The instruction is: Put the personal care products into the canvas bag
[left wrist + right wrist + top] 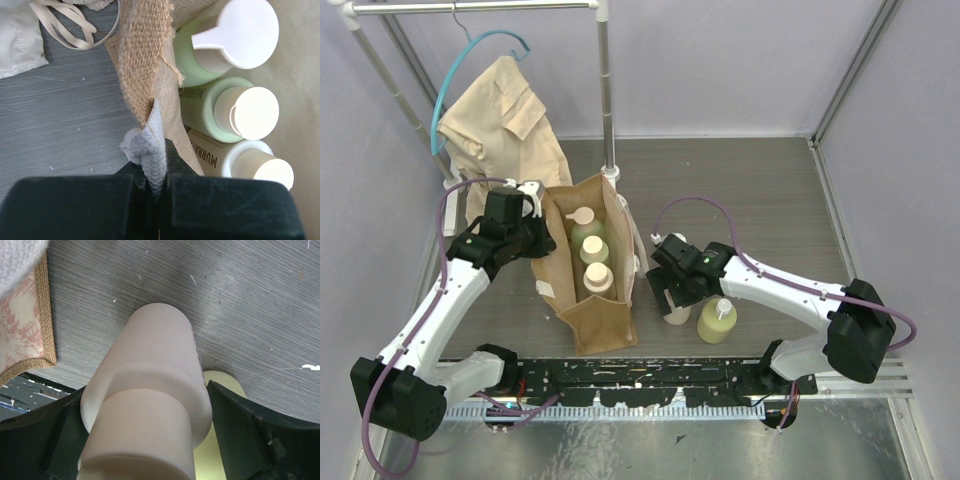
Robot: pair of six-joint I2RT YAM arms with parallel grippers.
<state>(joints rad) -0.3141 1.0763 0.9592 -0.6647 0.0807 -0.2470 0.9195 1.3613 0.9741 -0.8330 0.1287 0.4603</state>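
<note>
The canvas bag (605, 325) stands open at the table's middle. It holds three bottles in a row: two olive-green (582, 222) (593, 250) and one beige (598, 280). They also show in the left wrist view, the green ones (197, 62) (202, 112) and the beige one (220, 160). My left gripper (535, 235) is shut on the bag's whitish strap at its left rim (152, 160). My right gripper (675, 292) is shut on a beige bottle with a wide cream cap (150, 405), low over the table right of the bag. The third olive-green bottle (717, 320) stands next to it.
A beige shirt on a teal hanger (500, 110) hangs from a rack at the back left; the rack's pole (608, 100) stands just behind the bag. Loose strap loops (70, 25) and white cloth (20, 40) lie left of the bag. Walls close in left and right.
</note>
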